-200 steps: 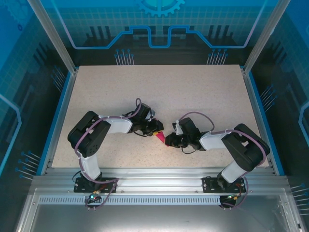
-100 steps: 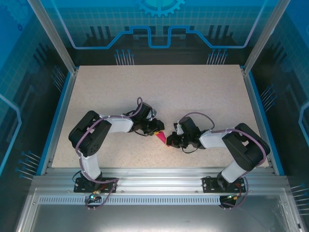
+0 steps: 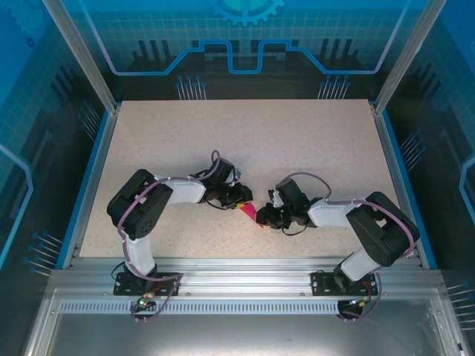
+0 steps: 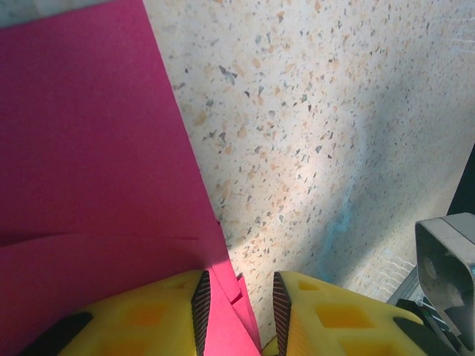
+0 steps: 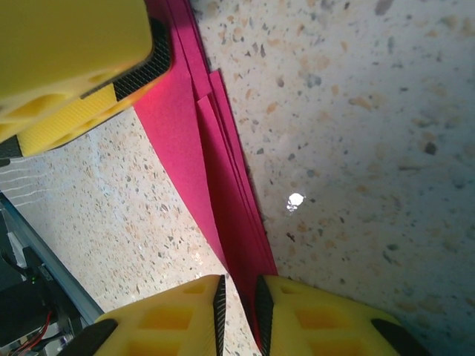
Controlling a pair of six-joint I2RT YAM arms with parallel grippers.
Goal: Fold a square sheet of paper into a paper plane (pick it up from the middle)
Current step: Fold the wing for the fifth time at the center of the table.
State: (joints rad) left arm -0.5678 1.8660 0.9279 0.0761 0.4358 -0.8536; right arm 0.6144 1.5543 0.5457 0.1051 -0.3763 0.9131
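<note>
The paper plane (image 3: 248, 211) lies on the table between both grippers as a magenta, layered, narrow pointed fold. In the left wrist view its wide part (image 4: 89, 148) spreads up and left. A folded corner runs between the fingers of my left gripper (image 4: 237, 285), against the left pad, and the jaws stand apart. In the right wrist view the plane's (image 5: 223, 185) thin tail passes between the fingers of my right gripper (image 5: 239, 285), along the right pad, with a narrow gap left. The left gripper's yellow finger (image 5: 67, 44) rests on the paper's far end.
The speckled table (image 3: 245, 141) stretches free behind the grippers (image 3: 241, 199) (image 3: 261, 216). Blue rails (image 3: 93, 178) edge it left and right. An aluminium frame (image 3: 245, 271) runs along the near edge by the arm bases.
My right gripper has shifted slightly. The left gripper and the paper have hardly moved.
</note>
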